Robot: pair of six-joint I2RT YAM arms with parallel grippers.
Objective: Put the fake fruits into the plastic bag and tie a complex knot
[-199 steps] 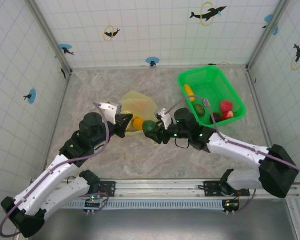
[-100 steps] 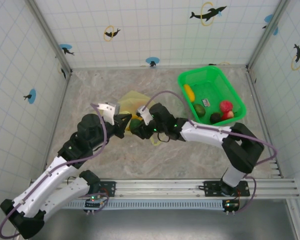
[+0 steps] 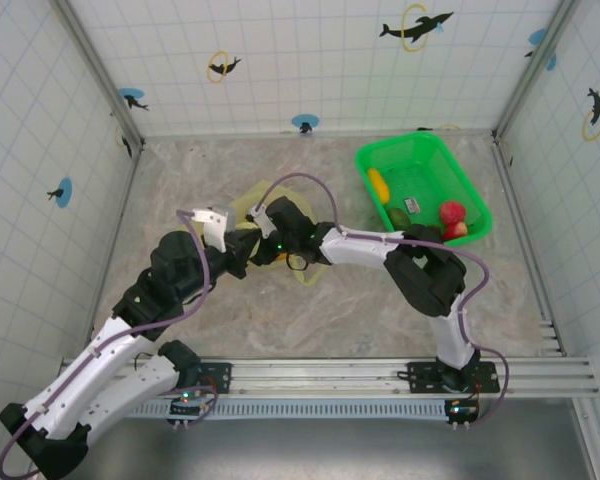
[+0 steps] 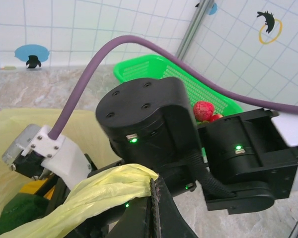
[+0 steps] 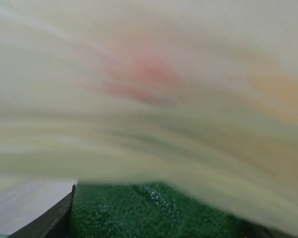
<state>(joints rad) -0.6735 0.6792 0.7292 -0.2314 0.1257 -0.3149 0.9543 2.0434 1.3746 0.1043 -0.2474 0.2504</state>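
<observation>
Tray (image 3: 425,175) holds fruits (image 3: 452,212); left gripper (image 4: 154,186) pinches bag (image 4: 104,188); right gripper (image 5: 156,224) clamps green fruit (image 5: 154,206)

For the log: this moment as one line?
left hand shut on plastic bag | right hand holding dark green fruit at bag | more fruits in green tray

This is a robotics lab test cell. An aluminium rail (image 3: 320,377) runs along the near edge, and two white-and-black robot arms (image 3: 110,350) are bolted to it. Beyond the rail lies a marble-patterned tabletop (image 3: 210,170), boxed in on three sides by white gridded walls (image 3: 310,70) joined at metal corner posts (image 3: 100,70). Sea-animal stickers (image 3: 416,26) dot the walls beyond the rail.
</observation>
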